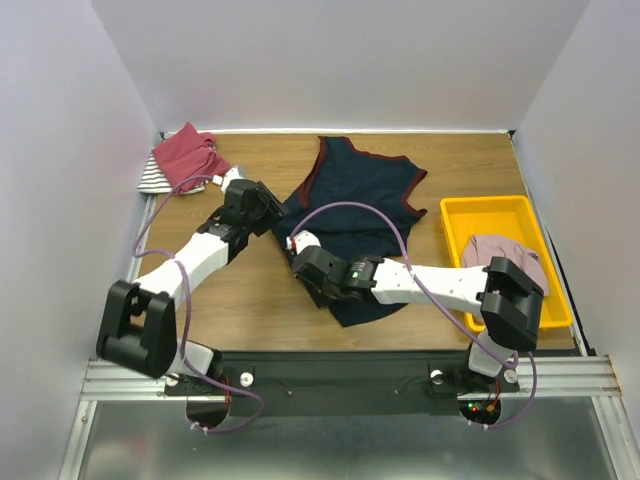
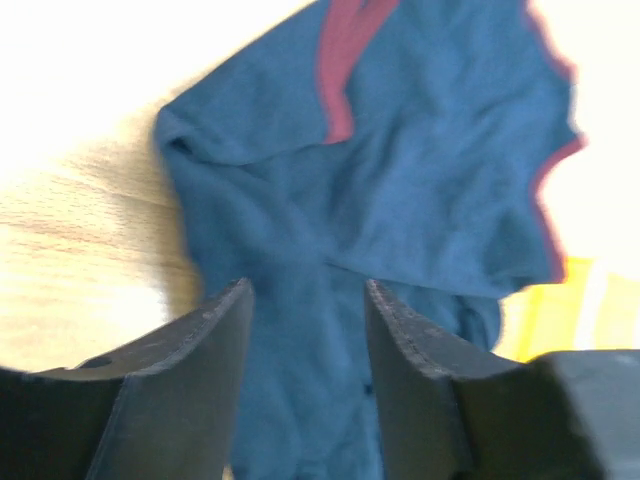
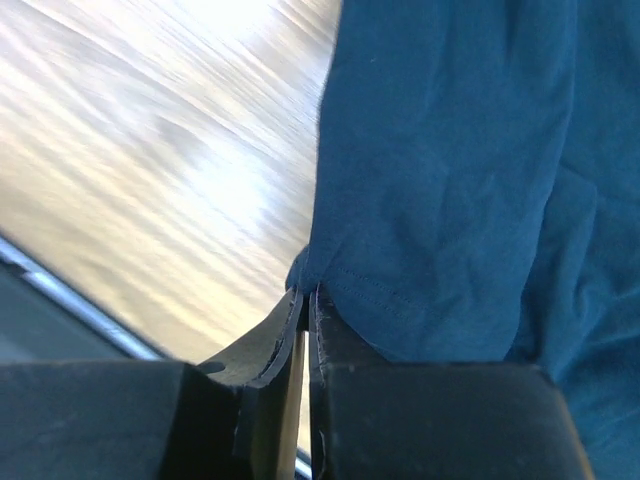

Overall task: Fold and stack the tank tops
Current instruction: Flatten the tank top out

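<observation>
The navy tank top (image 1: 360, 190) with maroon trim lies rumpled at the table's middle, its lower part bunched toward the front. My left gripper (image 2: 305, 295) hovers open over its left side (image 2: 420, 170), with only cloth showing between the fingers; seen from above, that gripper (image 1: 272, 208) sits at the shirt's left edge. My right gripper (image 3: 308, 295) is shut on the corner of the navy hem (image 3: 440, 200), and in the top view it (image 1: 300, 262) is at the shirt's lower left. A red tank top (image 1: 185, 155) and a striped one (image 1: 152, 178) lie at the back left.
A yellow tray (image 1: 455, 205) stands at the right and holds a pale pink tank top (image 1: 500, 255). White walls close in the table at the back and both sides. Bare wood (image 1: 250, 300) shows at the front left.
</observation>
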